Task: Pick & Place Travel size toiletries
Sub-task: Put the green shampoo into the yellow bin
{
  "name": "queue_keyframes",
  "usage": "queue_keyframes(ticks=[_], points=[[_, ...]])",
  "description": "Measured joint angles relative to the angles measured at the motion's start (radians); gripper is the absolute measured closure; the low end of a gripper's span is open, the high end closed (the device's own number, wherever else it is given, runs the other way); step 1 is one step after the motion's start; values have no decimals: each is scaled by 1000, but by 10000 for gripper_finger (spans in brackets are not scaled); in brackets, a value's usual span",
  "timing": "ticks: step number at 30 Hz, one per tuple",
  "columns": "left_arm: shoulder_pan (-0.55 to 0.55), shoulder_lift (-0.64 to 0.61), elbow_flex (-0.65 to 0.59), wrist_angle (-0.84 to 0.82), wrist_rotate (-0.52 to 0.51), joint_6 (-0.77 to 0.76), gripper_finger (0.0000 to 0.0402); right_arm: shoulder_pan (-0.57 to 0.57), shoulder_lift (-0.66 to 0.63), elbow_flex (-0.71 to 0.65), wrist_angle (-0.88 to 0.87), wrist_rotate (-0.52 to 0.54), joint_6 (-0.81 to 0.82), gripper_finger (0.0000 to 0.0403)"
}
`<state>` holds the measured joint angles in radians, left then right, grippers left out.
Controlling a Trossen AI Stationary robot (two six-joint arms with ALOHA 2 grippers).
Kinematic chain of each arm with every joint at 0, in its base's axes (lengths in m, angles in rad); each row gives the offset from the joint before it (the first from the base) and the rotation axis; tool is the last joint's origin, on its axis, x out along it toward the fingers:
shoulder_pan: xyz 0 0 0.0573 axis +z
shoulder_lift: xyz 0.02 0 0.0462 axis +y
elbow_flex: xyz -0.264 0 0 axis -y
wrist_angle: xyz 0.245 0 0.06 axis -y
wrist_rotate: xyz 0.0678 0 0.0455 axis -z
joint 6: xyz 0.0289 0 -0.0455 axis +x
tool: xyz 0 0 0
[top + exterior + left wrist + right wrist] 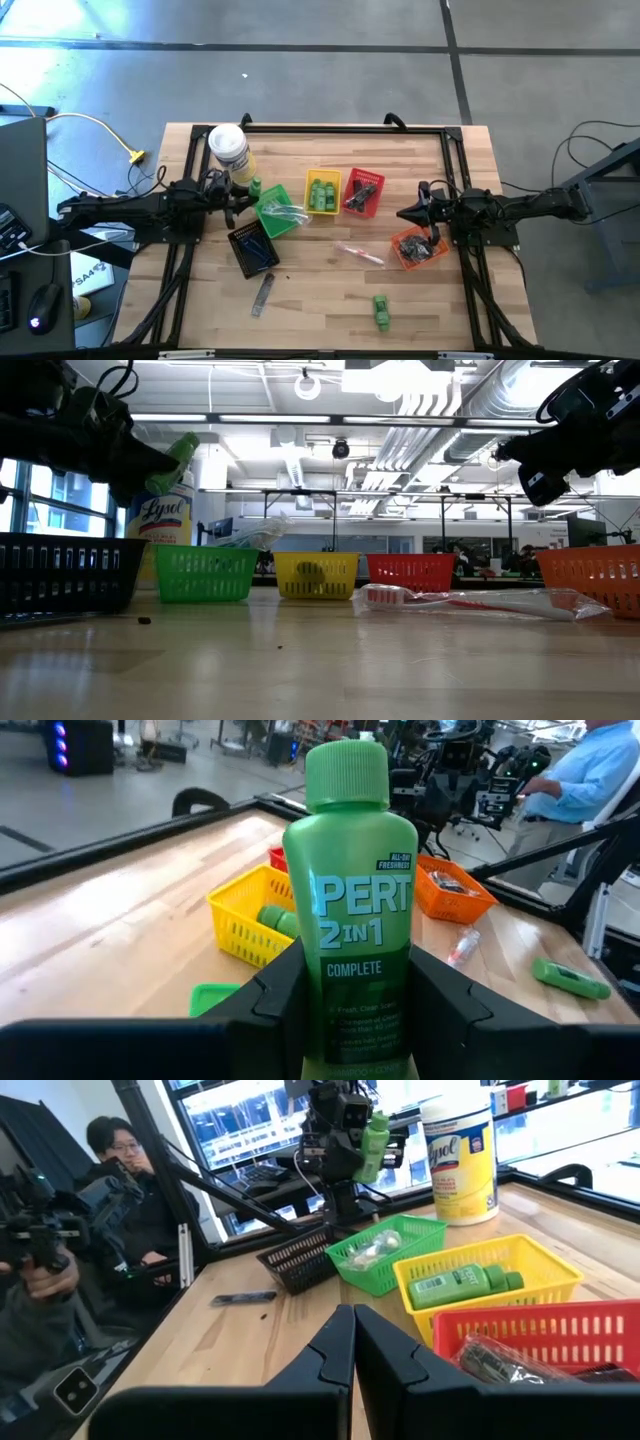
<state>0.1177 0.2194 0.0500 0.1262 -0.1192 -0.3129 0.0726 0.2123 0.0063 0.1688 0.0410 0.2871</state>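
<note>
Your left gripper (350, 1005) squeezes a green bottle (352, 890) tight and holds it up in the air, just beside the green basket (279, 213) and near the white canister (229, 147). Your right gripper (352, 1342) is closed, holding nothing, above the orange basket (417, 247).

A green Pert bottle (350, 900) is standing upright between the left gripper's (350, 990) fingers, raised above the table. More green bottles (322, 193) are lying in the yellow basket (310, 178), and another (381, 311) is lying loose near the table's front edge. A wrapped toothbrush (359, 254) is lying mid-table.
</note>
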Motion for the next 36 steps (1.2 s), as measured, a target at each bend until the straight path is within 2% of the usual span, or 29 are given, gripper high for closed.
queue_keyframes(ticks=[23,36], points=[[0,273,196,45,-15,2,281,0,0,0,0,2,5,401],[0,463,416,17,-14,84,281,0,0,0,0,2,4,401]])
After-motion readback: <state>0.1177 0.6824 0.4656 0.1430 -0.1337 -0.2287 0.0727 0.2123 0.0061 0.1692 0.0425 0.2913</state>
